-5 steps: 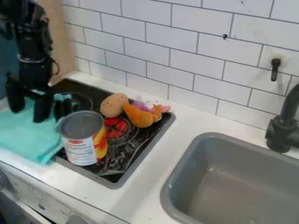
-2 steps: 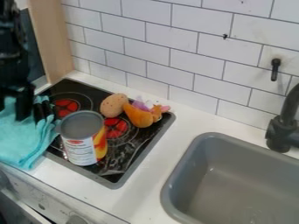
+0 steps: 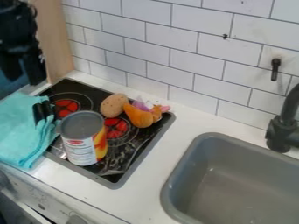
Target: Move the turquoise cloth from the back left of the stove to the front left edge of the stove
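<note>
The gripper (image 3: 22, 78) hangs at the upper left with its fingers apart and nothing between them. Below it, a turquoise cloth (image 3: 20, 133) lies bunched over the counter and the left edge of the stovetop (image 3: 118, 178). A black item (image 3: 39, 113) with two strips rests on the cloth's right part. Beside the cloth an open-topped can (image 3: 80, 151) stands upright on the stovetop. Behind the can are a brown speckled egg-shaped object (image 3: 113, 105) and an orange toy (image 3: 138, 116), with a purple and pink item (image 3: 140, 104) next to them.
To the right, a grey sink (image 3: 207, 183) is set into the white counter (image 3: 149, 168), with a black faucet (image 3: 283, 131) at its far right. A tiled wall (image 3: 175, 48) runs behind, and a wooden panel (image 3: 57, 41) stands at the back left.
The cloth and the black item have shifted left, uncovering a red burner at the back left. The gripper moved left, then rose away from the cloth.
</note>
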